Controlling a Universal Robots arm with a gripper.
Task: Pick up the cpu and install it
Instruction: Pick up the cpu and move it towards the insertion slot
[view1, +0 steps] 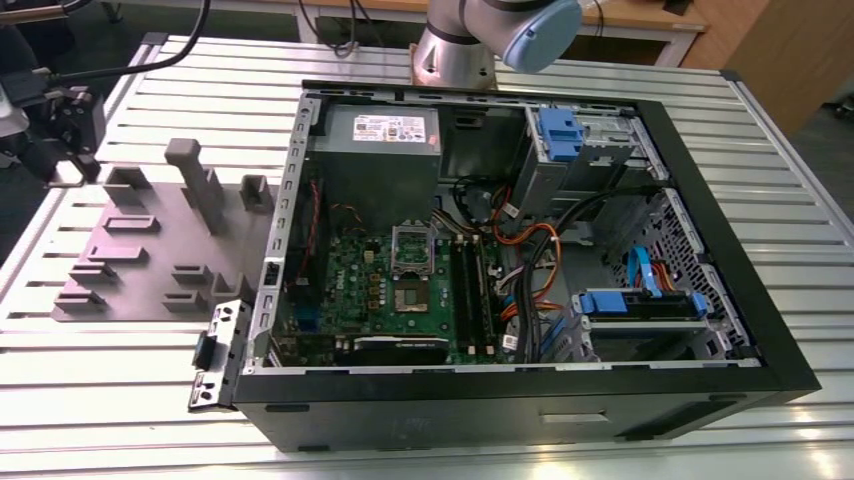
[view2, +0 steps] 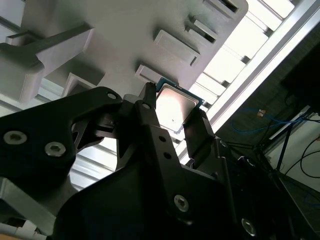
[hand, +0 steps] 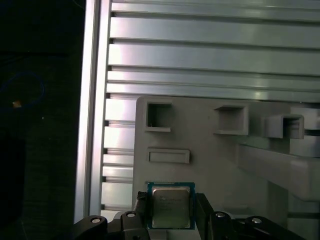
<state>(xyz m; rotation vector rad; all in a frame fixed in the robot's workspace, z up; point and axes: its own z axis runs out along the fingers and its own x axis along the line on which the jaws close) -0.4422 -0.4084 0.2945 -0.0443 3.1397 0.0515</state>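
First wrist view, cpu (hand: 170, 209) off tray (hand: 215, 165), held between the fingers

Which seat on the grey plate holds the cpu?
None: the cpu is already held between the fingers, above the table, silvery top up. The flat seat and square pockets look empty.

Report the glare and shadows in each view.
Exterior view: glare streaks the ribbed aluminium table; the black computer case is dim inside. Second wrist view: reflection whitens the silvery-grey square cpu; the black tool is a dark silhouette. First wrist view: cpu evenly lit, blackness beyond the table edge.
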